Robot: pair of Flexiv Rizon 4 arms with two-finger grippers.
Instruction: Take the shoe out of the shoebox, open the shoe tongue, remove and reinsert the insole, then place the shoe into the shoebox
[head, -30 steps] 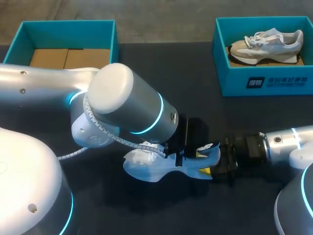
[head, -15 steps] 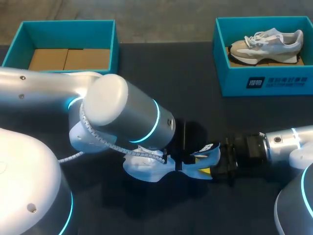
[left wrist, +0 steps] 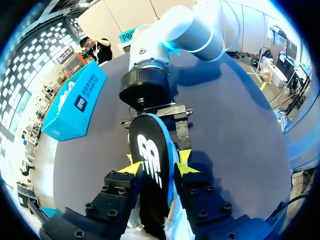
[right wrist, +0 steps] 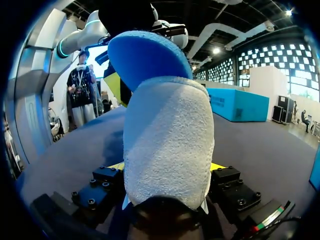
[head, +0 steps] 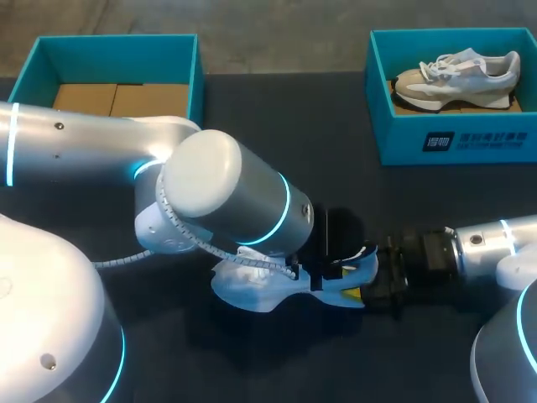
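The insole [head: 346, 284] sits over the counter [head: 277, 126], nearer the robot than the shoebox [head: 457, 138]. The left gripper [left wrist: 157, 165] has its fingers pinching the insole's middle, and the right gripper [head: 369, 290] has its fingers clamping one end of the shoe. Another shoe [head: 457, 77] lies inside the shoebox.

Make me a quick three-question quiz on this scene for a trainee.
1. True or false: a shoe lies in the right box.
2. What is the left end effector shut on? A) insole B) lace C) lid
3. Fill in: the ___ arm reaches past the middle of the table.
Key: 1 true; 2 A; 3 left.
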